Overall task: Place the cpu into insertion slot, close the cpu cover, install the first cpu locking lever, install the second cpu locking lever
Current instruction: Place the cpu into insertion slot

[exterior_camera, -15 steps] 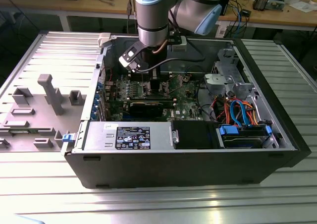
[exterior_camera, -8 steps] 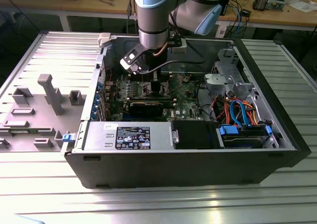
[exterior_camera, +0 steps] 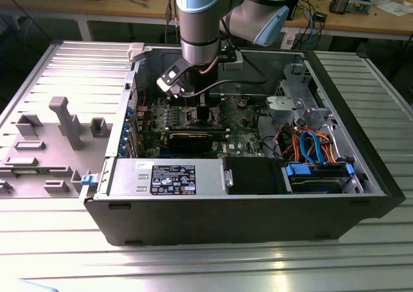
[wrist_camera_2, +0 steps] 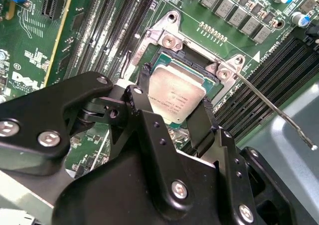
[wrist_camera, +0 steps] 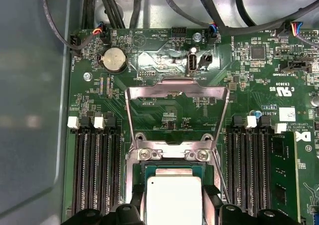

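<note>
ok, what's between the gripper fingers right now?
The cpu, its opposite edges against the fingers, at the insertion slot; both wrist views show it.

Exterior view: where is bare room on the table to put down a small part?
Free: the slatted table in front of the computer case and at the exterior view's right of it. Crowded: the grey fixture tray at that view's left, and inside the case around the tool.

An electronics lab: around the gripper (exterior_camera: 193, 98), an opened computer case (exterior_camera: 226, 218) on a ribbed metal table (exterior_camera: 213, 266); beyond it, a wooden workbench (exterior_camera: 384, 22) (strewn with cables).
</note>
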Controlling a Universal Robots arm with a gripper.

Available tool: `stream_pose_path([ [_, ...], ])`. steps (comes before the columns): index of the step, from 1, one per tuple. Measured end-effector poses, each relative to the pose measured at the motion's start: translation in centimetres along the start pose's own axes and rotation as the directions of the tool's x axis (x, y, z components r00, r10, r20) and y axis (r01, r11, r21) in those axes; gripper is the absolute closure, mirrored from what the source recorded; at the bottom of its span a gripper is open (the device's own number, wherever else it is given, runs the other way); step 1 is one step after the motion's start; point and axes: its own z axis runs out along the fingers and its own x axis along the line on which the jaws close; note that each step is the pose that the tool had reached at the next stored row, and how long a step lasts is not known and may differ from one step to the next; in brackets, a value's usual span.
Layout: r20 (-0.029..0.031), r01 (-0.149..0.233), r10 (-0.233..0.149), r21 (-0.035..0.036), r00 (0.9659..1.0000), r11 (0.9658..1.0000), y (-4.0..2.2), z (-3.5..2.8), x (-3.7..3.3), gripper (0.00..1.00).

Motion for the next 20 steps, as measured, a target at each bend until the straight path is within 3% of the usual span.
stream_pose_path([
  [13,0.0013,-0.018,0.018,-0.0005,0.9998,0.9998,0.02,0.19,0.01,0.45],
  [14,0.0005,-0.018,0.018,-0.0006,0.9998,0.9998,0.02,0.21,0.02,0.44],
  [16,0.0008,-0.018,0.018,-0.0003,0.9998,0.9998,0.02,0.2,0.02,0.32],
  [20,0.001,-0.018,0.018,-0.0003,0.9998,0.9998,0.03,0.02,0.02,0.32],
])
